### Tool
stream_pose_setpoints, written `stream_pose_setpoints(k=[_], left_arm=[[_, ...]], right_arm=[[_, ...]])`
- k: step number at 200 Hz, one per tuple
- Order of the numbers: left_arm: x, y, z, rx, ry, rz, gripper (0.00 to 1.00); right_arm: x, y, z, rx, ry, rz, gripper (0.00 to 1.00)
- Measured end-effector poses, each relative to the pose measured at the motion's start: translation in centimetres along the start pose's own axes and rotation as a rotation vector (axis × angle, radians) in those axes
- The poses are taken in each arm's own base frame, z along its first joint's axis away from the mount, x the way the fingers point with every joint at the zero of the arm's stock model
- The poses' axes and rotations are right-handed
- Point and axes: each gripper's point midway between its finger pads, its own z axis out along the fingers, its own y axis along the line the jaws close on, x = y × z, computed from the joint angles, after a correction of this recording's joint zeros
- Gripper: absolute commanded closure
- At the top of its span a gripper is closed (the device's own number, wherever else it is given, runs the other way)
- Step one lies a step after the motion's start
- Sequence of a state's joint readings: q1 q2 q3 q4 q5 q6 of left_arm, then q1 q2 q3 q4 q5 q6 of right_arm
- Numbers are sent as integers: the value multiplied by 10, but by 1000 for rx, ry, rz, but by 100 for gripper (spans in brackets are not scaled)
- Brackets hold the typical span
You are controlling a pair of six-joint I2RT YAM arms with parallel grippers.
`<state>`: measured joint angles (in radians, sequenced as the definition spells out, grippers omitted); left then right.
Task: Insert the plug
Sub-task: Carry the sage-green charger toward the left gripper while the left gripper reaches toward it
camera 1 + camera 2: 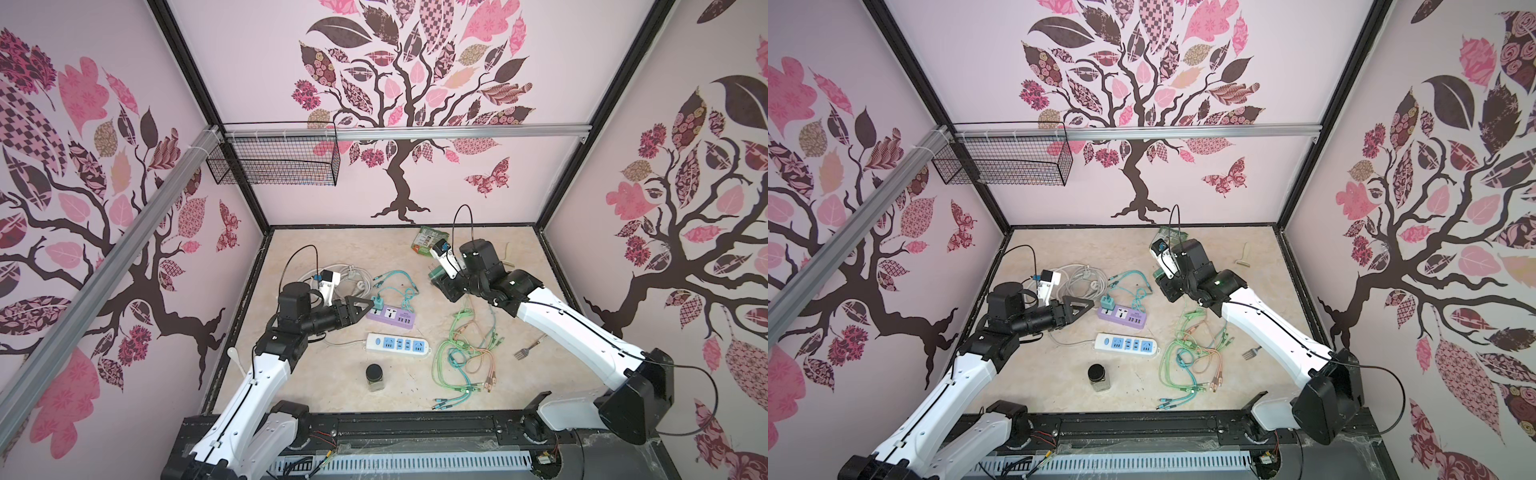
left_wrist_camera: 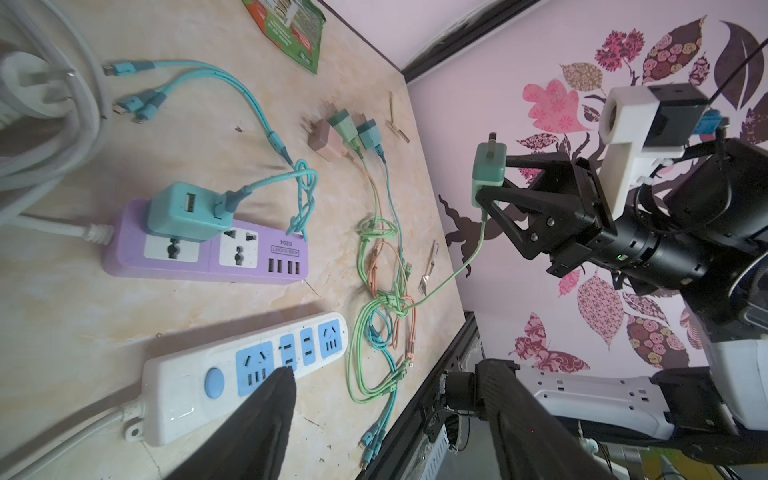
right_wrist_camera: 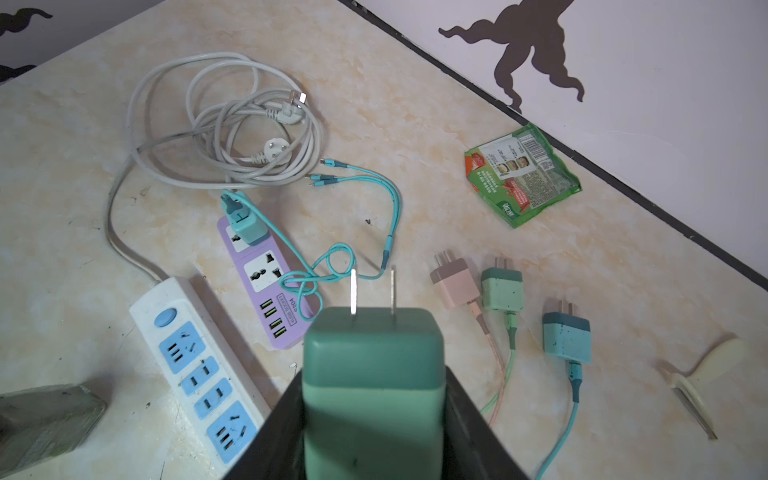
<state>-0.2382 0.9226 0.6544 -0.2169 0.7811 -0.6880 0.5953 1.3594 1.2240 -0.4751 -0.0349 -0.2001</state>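
Plug point(image 3: 374, 374) held clear of the table point(image 3: 415, 124), prongs leading, clamped between the right fingers point(image 2: 532, 160) for a straight push into a socket; left fingers point(image 2: 266, 424) stand apart high above the table, not steadying the purple strip point(image 2: 124, 257)

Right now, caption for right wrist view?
Right gripper grips green plug, prongs bared; purple strip and white strip lie beyond.
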Motion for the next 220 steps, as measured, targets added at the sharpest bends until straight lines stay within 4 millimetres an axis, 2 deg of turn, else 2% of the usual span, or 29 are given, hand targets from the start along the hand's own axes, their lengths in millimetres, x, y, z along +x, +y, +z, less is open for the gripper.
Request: stream_pose_setpoints(k=[19, 43, 112, 156, 191, 220], left_arm=[[3, -17, 11, 38, 48, 30, 25], [1, -35, 22, 85, 74, 67, 25], [-3, -50, 34, 150, 105, 79, 26], [6, -60, 41, 181, 150, 93, 26], [14, -74, 50, 211, 191, 115, 30], [13, -73, 55, 210, 198, 111, 34]], right_arm=[[2, 9, 0, -31, 9, -32, 64], [3, 29, -2, -89, 10, -92, 63], [-2, 64, -13, -186, -21, -207, 62], [-2, 94, -17, -246, -33, -282, 62], [-2, 102, -19, -262, -37, -306, 62], [-2, 107, -20, -271, -41, -318, 62]])
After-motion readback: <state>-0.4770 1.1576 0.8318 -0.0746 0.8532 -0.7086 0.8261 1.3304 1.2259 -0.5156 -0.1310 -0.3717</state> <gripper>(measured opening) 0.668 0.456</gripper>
